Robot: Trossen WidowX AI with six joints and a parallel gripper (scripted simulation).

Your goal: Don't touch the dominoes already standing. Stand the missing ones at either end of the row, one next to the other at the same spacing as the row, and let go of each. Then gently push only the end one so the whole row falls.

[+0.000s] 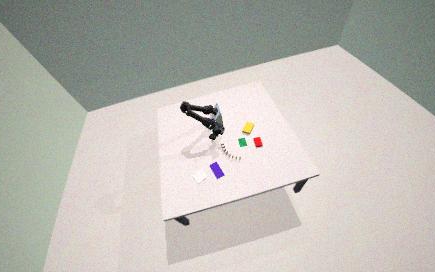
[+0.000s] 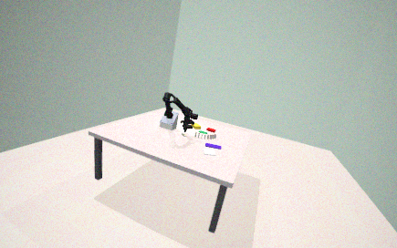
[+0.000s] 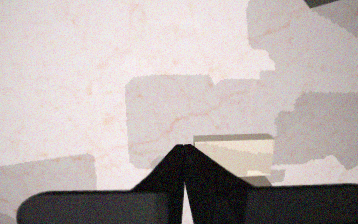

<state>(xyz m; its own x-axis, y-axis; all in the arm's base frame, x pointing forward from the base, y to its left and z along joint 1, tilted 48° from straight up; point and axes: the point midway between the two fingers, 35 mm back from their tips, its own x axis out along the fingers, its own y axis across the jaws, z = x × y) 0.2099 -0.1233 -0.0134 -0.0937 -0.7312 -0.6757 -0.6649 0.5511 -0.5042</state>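
Note:
A short row of small pale dominoes (image 1: 231, 152) (image 2: 204, 135) stands on the white table (image 1: 276, 110) (image 2: 133, 137), running diagonally. My gripper (image 1: 214, 136) (image 2: 185, 129) (image 3: 183, 152) is shut on nothing and hangs low over the table at the row's near end, next to the arm. In the wrist view a loose cream domino (image 3: 235, 155) sits just past and to the right of my closed fingertips; I cannot tell whether they touch it. The other dominoes are out of the wrist view; the shadows that show are the arm's.
Flat coloured tiles lie around the row: a yellow tile (image 1: 248, 127), a green tile (image 1: 242, 142) and a red tile (image 1: 258, 142) on one side, a purple tile (image 1: 217, 170) and a white tile (image 1: 199, 175) on the other. The arm's grey base (image 2: 169, 121) stands behind.

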